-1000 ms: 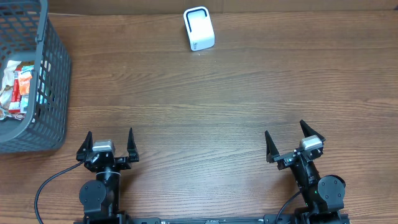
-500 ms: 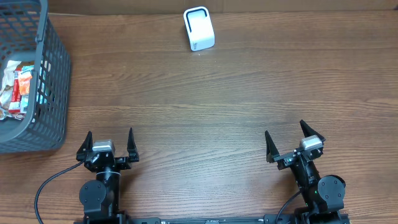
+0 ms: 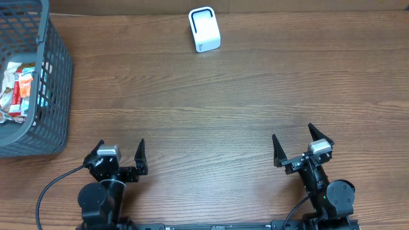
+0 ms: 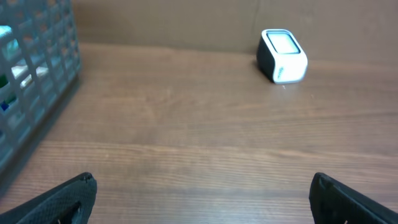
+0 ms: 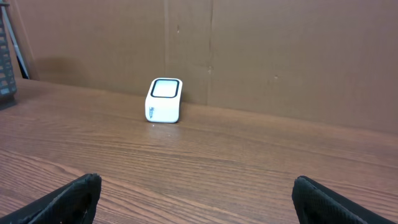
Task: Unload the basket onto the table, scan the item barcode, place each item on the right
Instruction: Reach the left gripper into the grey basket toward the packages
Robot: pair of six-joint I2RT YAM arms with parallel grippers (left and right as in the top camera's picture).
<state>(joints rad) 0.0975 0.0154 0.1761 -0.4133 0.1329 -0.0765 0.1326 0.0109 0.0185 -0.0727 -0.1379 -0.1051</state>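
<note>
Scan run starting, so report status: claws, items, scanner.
Left claw open, empty. Right claw open, empty. Colourful snack packets in grey plastic mesh basket, none picked. White box-shaped scanner at far edge; nothing in the way.

— How's the light from overhead?
— Even and fairly bright. The table shows sharp grain throughout, with no glare. The basket casts a soft shadow along its near edge.
— And the wrist views?
— The left one is hazy and washed out, with the left claw sharp at the near corners. The right one is crisper, and the cardboard wall is dimmer at its far left.
</note>
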